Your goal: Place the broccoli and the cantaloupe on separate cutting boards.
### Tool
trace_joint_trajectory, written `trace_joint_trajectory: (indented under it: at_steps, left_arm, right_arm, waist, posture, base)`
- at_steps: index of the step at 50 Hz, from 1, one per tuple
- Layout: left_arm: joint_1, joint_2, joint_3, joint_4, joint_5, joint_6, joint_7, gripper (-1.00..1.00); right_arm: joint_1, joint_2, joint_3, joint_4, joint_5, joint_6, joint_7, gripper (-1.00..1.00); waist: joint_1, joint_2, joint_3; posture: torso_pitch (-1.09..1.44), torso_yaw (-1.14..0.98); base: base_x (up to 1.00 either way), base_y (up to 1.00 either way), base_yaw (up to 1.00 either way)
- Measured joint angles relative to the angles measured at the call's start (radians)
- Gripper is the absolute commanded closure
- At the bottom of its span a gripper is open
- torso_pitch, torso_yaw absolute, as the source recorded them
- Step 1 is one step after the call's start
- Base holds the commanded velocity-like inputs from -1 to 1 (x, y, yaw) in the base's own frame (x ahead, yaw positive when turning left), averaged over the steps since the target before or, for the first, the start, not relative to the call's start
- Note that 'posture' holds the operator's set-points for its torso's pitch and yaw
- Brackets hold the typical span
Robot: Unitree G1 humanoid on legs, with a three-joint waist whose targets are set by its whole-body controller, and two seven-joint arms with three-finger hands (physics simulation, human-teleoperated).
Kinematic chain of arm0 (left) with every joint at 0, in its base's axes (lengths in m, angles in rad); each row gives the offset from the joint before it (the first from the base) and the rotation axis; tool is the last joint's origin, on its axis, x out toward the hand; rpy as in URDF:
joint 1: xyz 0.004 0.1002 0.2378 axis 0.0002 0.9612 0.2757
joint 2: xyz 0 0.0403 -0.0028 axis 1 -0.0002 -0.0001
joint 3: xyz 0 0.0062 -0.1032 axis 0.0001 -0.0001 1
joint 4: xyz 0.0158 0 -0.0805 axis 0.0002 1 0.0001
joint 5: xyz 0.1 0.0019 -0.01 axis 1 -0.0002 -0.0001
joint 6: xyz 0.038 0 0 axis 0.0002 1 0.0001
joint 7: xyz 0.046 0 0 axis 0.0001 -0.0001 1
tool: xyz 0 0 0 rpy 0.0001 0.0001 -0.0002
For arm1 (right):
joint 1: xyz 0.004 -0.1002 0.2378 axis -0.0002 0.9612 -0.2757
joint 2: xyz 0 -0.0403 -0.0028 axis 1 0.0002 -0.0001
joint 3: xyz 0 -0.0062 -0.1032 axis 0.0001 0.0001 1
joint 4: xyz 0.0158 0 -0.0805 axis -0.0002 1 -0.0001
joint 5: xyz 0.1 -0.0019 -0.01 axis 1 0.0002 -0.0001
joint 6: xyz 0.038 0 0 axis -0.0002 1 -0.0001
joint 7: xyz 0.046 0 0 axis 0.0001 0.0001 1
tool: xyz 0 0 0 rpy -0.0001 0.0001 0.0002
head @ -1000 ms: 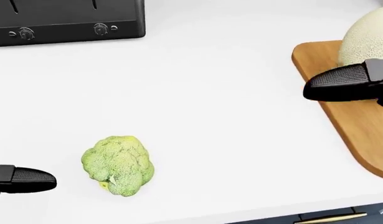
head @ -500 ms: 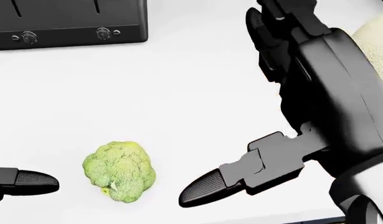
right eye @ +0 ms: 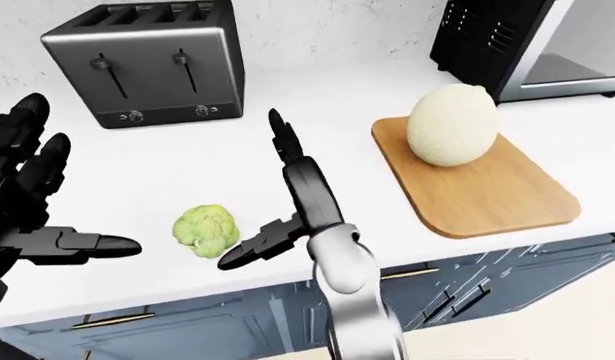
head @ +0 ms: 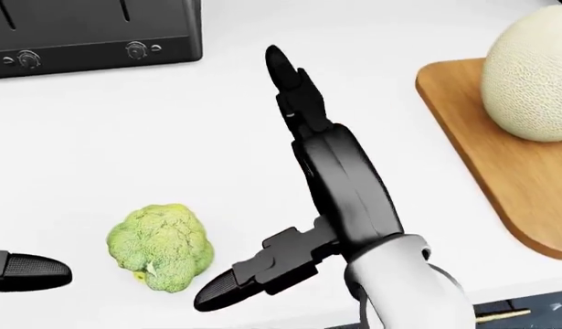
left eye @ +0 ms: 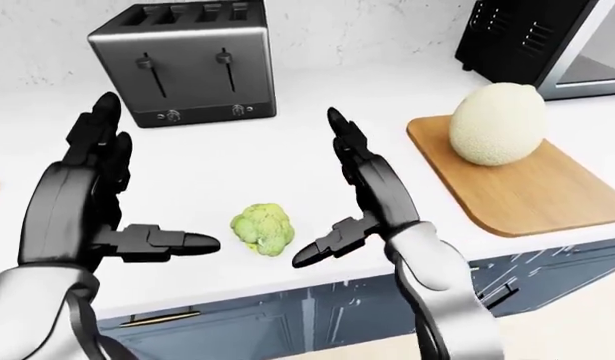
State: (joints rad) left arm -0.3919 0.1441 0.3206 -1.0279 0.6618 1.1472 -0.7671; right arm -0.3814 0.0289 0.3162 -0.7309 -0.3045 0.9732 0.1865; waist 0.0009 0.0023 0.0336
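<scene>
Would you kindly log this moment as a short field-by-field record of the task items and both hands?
broccoli: on the white counter, between the two hands, untouched
cantaloupe: resting on the wooden cutting board
left hand: open, left of the broccoli
right hand: open, right of the broccoli
toaster: at the counter's top left
done: cantaloupe placed; broccoli not yet

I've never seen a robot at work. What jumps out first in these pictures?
Two big black robot hands, left hand and right hand, stand open on either side of a small green broccoli on the white counter. At the right, a pale cantaloupe sits on a wooden cutting board.
</scene>
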Motion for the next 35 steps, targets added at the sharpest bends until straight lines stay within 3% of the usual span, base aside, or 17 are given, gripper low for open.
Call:
trace_joint_trajectory:
  at_steps: [4,9,15,24,35]
  left_arm:
    - [-0.036,-0.017,-0.012,0.003,0.055,0.0,-0.042,-1.0]
    - [0.001,-0.054,-0.016,0.0,0.095,-0.038,-0.071,-1.0]
    - [-0.004,-0.065,-0.003,0.003,0.029,-0.052,-0.025,-1.0]
    - [0.005,-0.026,-0.034,0.003,-0.044,-0.032,0.046,-1.0]
    - [0.009,-0.037,-0.029,0.002,-0.043,-0.036,0.04,-1.0]
  right_arm:
    - [0.046,0.065,0.022,0.087,-0.089,-0.098,0.063,-1.0]
    - [0.074,0.106,0.033,0.129,-0.157,-0.158,0.127,-1.0]
    - [0.089,0.139,0.041,0.163,-0.202,-0.218,0.153,-1.0]
    - [0.075,0.176,0.05,0.227,-0.216,-0.267,0.161,-1.0]
    - [0.059,0.214,0.066,0.317,-0.225,-0.333,0.161,-1.0]
  waist:
    - [0.002,0.001,0.001]
    - [0.0,0.005,0.001]
    - [-0.001,0.002,-0.006]
    - [-0.001,0.008,-0.007]
    - [-0.002,0.011,-0.006]
  posture:
    - [0.0,0.0]
    - [0.0,0.0]
    - [0.0,0.0]
    - [0.0,0.0]
    - [0.0,0.0]
  base:
    - [0.0,0.0,0.0]
    - [0.0,0.0,0.0]
    - [0.0,0.0,0.0]
    - [0.0,0.0,0.0]
    - [0.0,0.0,0.0]
